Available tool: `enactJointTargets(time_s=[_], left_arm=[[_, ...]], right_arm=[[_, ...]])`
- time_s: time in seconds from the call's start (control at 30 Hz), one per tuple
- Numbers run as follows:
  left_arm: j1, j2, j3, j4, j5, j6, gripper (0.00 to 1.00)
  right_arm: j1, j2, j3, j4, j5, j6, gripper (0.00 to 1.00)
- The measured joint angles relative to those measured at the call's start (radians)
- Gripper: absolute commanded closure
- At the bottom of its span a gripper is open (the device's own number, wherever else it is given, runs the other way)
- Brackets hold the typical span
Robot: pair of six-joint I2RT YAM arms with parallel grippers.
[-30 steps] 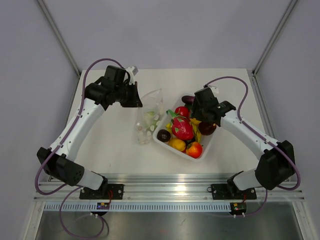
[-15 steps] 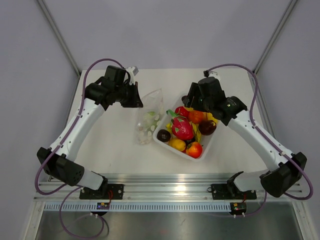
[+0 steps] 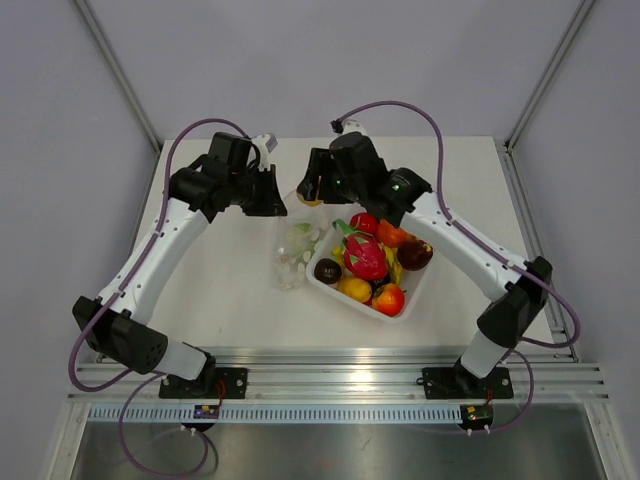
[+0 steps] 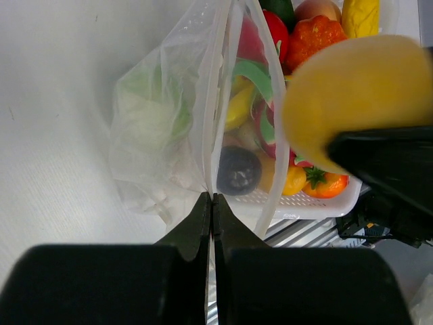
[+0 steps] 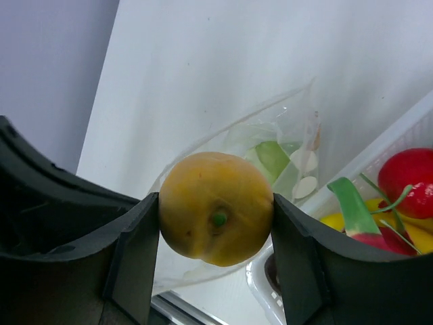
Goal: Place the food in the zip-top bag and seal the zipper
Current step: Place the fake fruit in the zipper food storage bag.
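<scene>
The right gripper [image 5: 215, 211] held a round yellow fruit [image 5: 214, 203] between its two dark fingers [image 5: 134, 261], one pressed against each side. A small green dot marked the fruit's front. Just behind the fruit lay a clear bag [image 5: 284, 132] on the white table [image 5: 237, 61], with green and pale pieces showing through the plastic. Beside the bag ran the rim of a white tray [image 5: 396, 139], holding a red fruit [image 5: 410, 179], a green leaf [image 5: 350, 196] and something yellow [image 5: 331, 221]. A grey wall [image 5: 47, 68] bordered the table. A dark, curved shape [image 5: 40, 217] filled the lower corner, too close to identify.
</scene>
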Motion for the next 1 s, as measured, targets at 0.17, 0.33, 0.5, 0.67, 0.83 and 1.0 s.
enactJointTargets(time_s=[0.17,0.33,0.5,0.67,0.83,1.0], left_arm=[[0.000,-0.006,0.000,0.000,0.001,0.000,1.00],[0.000,-0.008,-0.001,0.000,0.002,0.000,1.00],[0.000,-0.010,-0.001,0.000,0.003,0.000,1.00],[0.000,-0.010,-0.003,0.001,0.006,0.000,1.00],[0.000,-0.010,-0.006,0.002,0.008,0.000,1.00],[0.000,-0.010,-0.007,0.002,0.008,0.000,1.00]], right_arm=[[0.011,0.117,0.028,-0.003,-0.041,-0.001,0.23],[0.011,0.158,0.034,-0.034,-0.050,-0.003,0.01],[0.011,0.139,0.030,-0.041,-0.017,-0.011,0.10],[0.010,0.070,-0.010,-0.046,0.044,-0.018,0.28],[0.006,0.051,-0.048,-0.051,0.065,-0.004,0.37],[0.006,0.072,-0.093,-0.077,0.064,0.013,0.76]])
